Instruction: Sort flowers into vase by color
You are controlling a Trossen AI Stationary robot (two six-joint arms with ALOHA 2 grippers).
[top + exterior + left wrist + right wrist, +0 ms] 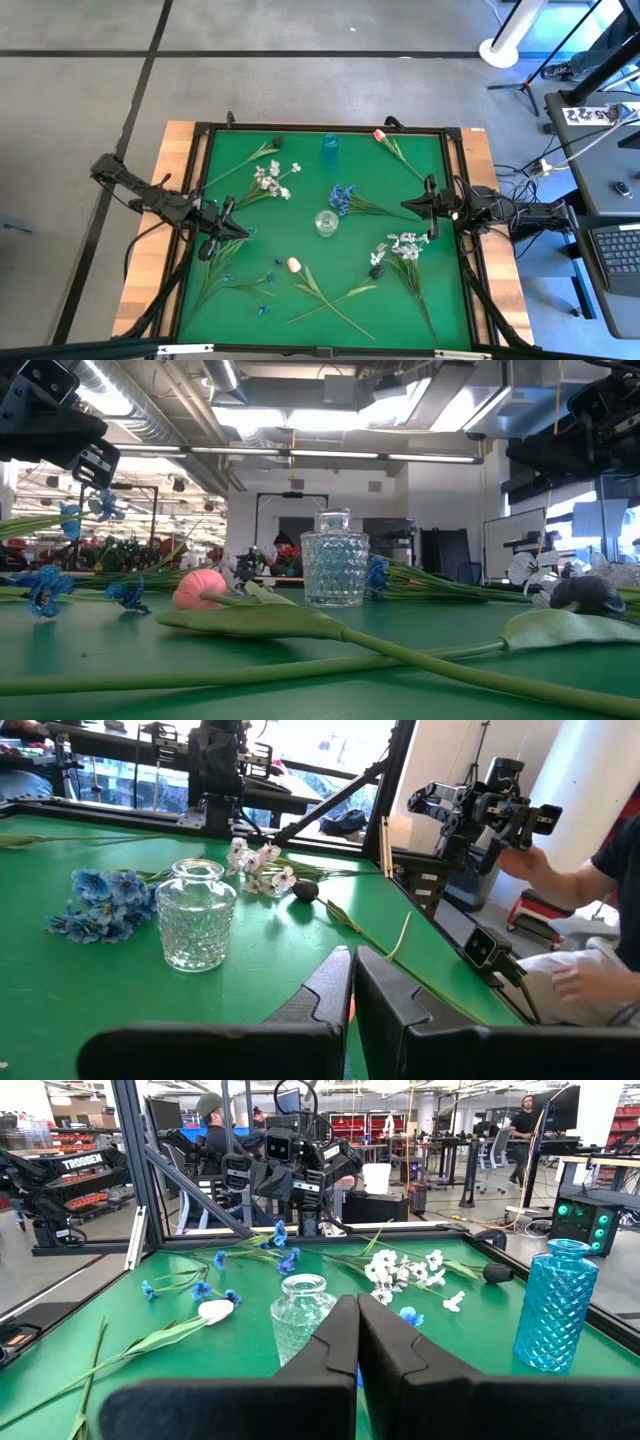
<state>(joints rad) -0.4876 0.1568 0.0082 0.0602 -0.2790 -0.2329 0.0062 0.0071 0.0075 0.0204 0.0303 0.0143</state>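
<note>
A clear glass vase (pixel 325 223) (pixel 335 560) stands mid-table and a blue glass vase (pixel 330 145) (pixel 555 1305) near the far edge. Flowers lie flat on the green mat. These are a white spray (pixel 270 180), blue blossoms (pixel 343 197) (pixel 100 905), a pink tulip (pixel 379 135), a peach tulip (pixel 293 264) (pixel 200 587), a white spray with a dark bud (pixel 400 247), a blue spray (pixel 245 285) and a dark-budded stem (pixel 277 142). My left gripper (pixel 240 230) (pixel 352 970) hovers shut left of the clear vase. My right gripper (pixel 408 206) (pixel 357 1315) hovers shut right of it.
A black frame (pixel 455 200) runs around the mat, with wooden table strips outside it. A person sits beyond the table's right side (pixel 600 920) beside another robot rig. Mostly bare green mat lies between the clear vase and the blue vase.
</note>
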